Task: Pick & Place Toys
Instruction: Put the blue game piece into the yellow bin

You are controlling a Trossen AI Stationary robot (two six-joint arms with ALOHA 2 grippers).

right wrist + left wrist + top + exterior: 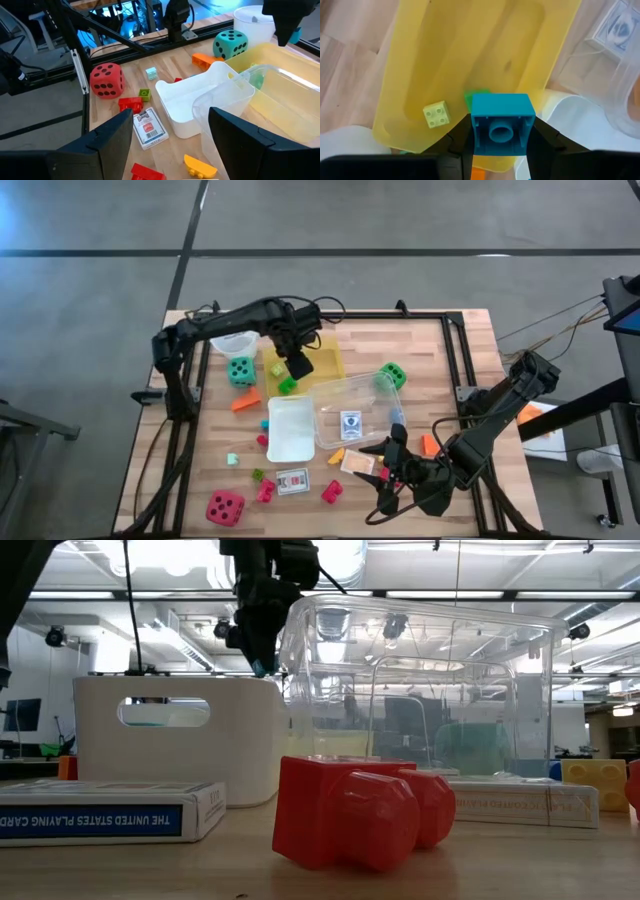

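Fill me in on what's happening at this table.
The robot is sorting toys. Its left pincer holds a blue block above the yellow tray, where a pale yellow block already lies. The right pincer waits open at the table's near edge. Dice, blocks and card packs are scattered around the clear plastic box.

Probably a robotics lab: open hall, ceiling strip lights (470, 592), monitors (20, 712) beyond the wooden table (420, 345).
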